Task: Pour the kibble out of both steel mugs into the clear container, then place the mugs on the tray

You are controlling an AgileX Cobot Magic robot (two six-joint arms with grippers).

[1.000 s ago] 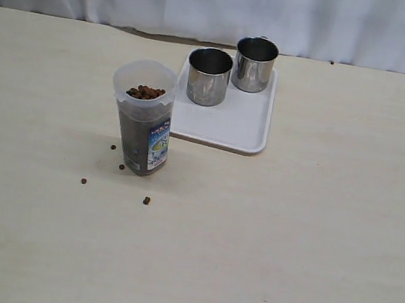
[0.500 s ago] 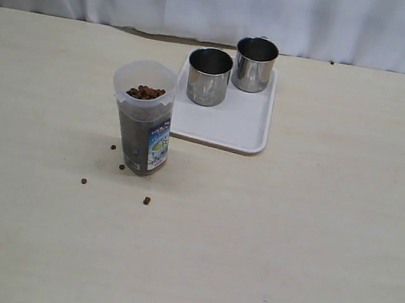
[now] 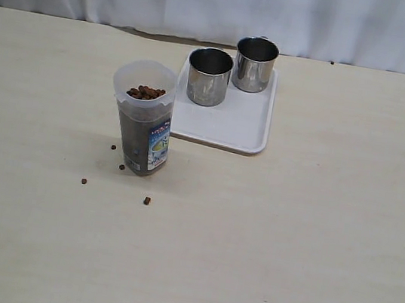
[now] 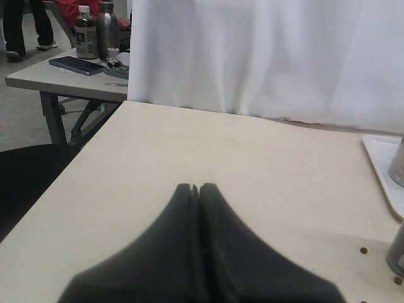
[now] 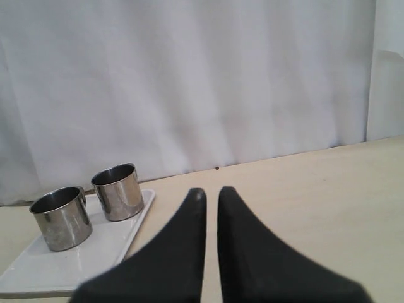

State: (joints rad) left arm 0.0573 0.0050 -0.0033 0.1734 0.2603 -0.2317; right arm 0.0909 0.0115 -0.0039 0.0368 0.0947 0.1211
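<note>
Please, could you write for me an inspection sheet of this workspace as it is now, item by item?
Surface: pale wooden table, no damage seen.
Job's things: clear container upright beside the tray, kibble near its rim; nearer steel mug and farther steel mug upright on the tray, both look empty.
Clutter: stray pellets on the table around the container.
Grippers: left gripper and right gripper shut, fingers holding nothing.
Cables: nothing seen.
Surroundings: white curtain behind; side table with bottles and a phone.

Exterior cam: high, angled down over the table (image 3: pixel 312 236), mid range. Both wrist cams sit low above it, facing the curtain (image 3: pixel 225 2); all three share the tray (image 3: pixel 245 123).
</note>
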